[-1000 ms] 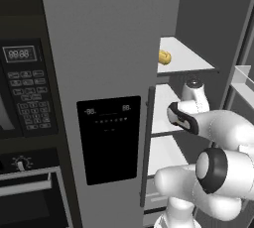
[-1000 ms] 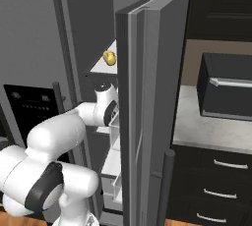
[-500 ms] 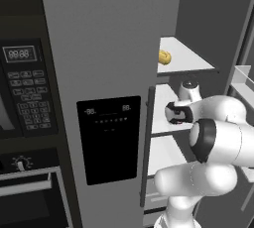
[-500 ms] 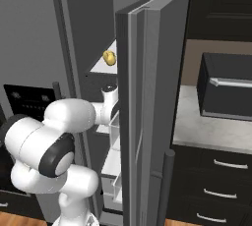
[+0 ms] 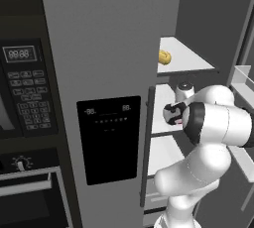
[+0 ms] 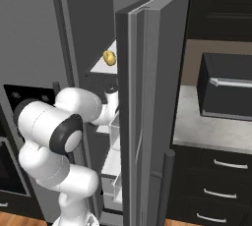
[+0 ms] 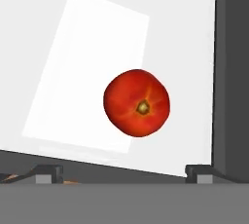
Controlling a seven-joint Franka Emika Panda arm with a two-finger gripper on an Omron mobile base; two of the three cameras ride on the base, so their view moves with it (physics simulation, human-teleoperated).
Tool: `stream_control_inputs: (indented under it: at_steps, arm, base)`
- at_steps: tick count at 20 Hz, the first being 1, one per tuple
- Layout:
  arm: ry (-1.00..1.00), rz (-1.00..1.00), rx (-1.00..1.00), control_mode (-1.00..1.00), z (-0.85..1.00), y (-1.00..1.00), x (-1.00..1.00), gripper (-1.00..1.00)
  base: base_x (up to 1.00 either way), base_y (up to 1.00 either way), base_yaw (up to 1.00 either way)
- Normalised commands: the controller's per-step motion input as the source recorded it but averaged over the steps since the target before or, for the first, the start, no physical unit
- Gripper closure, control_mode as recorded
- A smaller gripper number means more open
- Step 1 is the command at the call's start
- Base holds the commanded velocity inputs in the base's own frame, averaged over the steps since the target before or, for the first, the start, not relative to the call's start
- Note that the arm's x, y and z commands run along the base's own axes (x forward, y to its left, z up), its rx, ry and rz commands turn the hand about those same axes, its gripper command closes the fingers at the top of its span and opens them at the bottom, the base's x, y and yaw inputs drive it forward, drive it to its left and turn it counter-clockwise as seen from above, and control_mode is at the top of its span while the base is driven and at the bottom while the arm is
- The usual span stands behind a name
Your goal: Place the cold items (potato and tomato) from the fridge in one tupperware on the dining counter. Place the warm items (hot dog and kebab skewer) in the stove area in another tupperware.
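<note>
Here a smooth, round red tomato (image 7: 137,102) lies on a flat white shelf (image 7: 73,62); the tool (image 7: 121,172), spread wide, seemingly holds nothing.

Glossy smooth red tomato (image 7: 137,102) on a matt white shelf (image 7: 73,47); matt grey fridge door (image 5: 99,48).

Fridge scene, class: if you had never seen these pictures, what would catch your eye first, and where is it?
First, the red tomato, lying on a white fridge shelf in the middle of the hand view, between the open gripper's tips and beyond them. Next, the bulky white arm reaching into the open fridge below the upper shelf, where a yellow potato lies near the front edge. The fridge door stands wide open in the right base view.
</note>
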Motion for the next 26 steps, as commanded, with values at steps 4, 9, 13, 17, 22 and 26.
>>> stream_control_inputs:
  at_steps: [4,9,13,17,22,26]
  arm:
    - [0.0,0.03,0.0,-1.0,-0.18,-0.05,0.29,-1.0]
    - [0.0,0.04,0.0,-1.0,-0.15,-0.05,0.25,-1.0]
    - [0.0,0.03,0.0,-1.0,-0.13,-0.07,0.33,-1.0]
    - [0.0,0.03,0.0,-1.0,-0.19,-0.07,0.29,-1.0]
    - [0.0,0.07,0.0,-1.0,-0.32,-0.05,0.06,-1.0]
    - [0.04,0.04,0.0,-1.0,-0.38,-0.01,0.14,1.0]
  base:
    - [0.0,0.0,0.0]
    - [0.0,0.0,0.0]
    - [0.0,0.0,0.0]
    - [0.0,0.0,0.0]
    - [0.0,0.0,0.0]
    - [0.0,0.0,0.0]
